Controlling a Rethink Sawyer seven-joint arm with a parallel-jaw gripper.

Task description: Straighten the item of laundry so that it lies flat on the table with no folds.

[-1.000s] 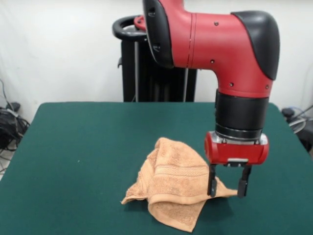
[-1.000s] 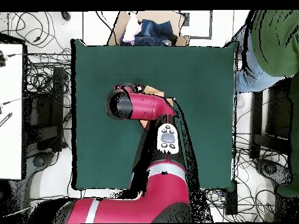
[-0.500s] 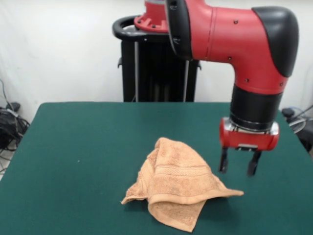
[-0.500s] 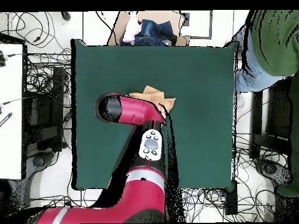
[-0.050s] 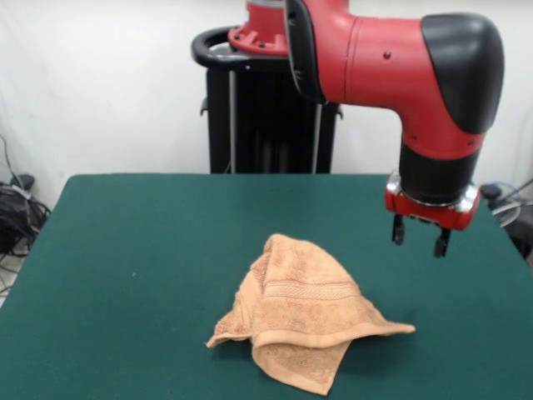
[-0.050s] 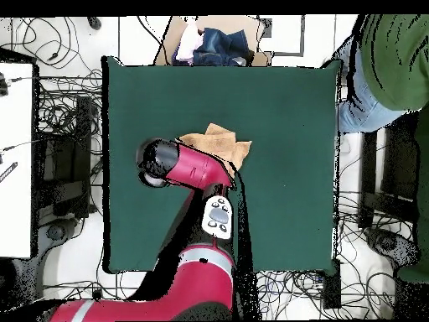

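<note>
The item of laundry [image 5: 298,310] is an orange-tan towel, crumpled and folded over itself in a heap on the green table [image 5: 141,250], with a corner pointing to the right in the front view. From overhead the towel [image 6: 219,142] lies near the table's [image 6: 285,168] middle, partly hidden by the arm. My gripper [image 5: 417,237] hangs open and empty, raised well above the table, up and to the right of the towel.
A cardboard box with clothes [image 6: 214,44] stands beyond the table's far edge in the overhead view. A person in a green top [image 6: 387,59] stands at the table's top right corner. Cables lie on the floor around the table.
The gripper let go of the towel's right corner, rose and drew back away from it. The corner now lies on the table.
</note>
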